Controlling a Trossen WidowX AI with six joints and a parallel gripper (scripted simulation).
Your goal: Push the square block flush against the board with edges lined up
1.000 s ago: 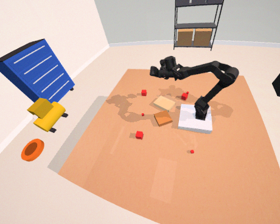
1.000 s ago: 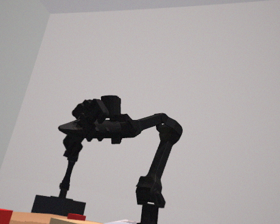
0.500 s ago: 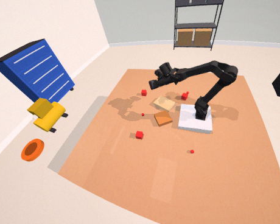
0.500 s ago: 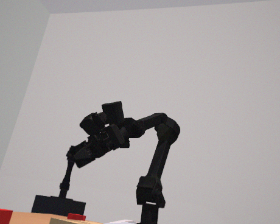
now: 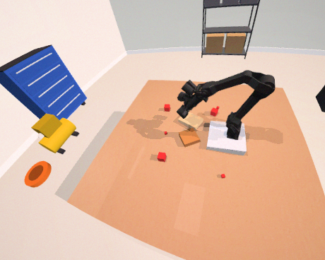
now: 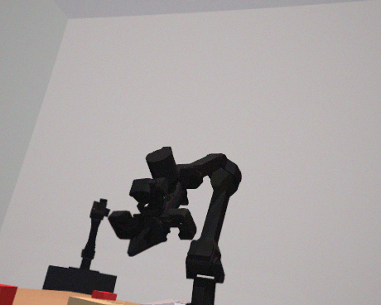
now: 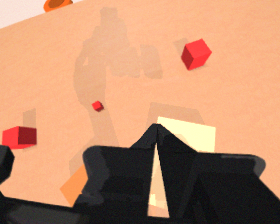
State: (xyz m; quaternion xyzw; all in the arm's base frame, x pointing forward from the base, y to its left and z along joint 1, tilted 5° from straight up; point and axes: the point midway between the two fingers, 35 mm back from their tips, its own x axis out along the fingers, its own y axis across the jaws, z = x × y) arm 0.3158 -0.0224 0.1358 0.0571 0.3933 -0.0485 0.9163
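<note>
"Two flat pieces lie on the orange mat (image 5: 131,198) (image 7: 46,65): where exactly?"

"The pale yellow piece (image 5: 191,121) (image 6: 87,301) (image 7: 193,135) and the orange-brown piece (image 5: 189,138) (image 7: 75,187) are near each other, to the left of the white base plate (image 5: 226,146) in the top view. They sit at different angles, with no whole side of one against the other. I can't tell if their nearest corners touch."

"Which one's the square block?"

"Probably the orange-brown one, which looks squarer, but I can't be sure."

"And the gripper (image 5: 189,105) (image 6: 130,253) (image 7: 155,127)?"

"Narrow, tips together, nothing between them. It hangs above the mat, pointing down at a slant, and in the wrist view its tips overlap the pale piece's edge."

"Any red cubes about?"

"Yes, a few larger cubes (image 5: 162,157) (image 7: 19,137) and some tiny ones (image 5: 165,133) (image 7: 97,106), all apart from the flat pieces."
</note>
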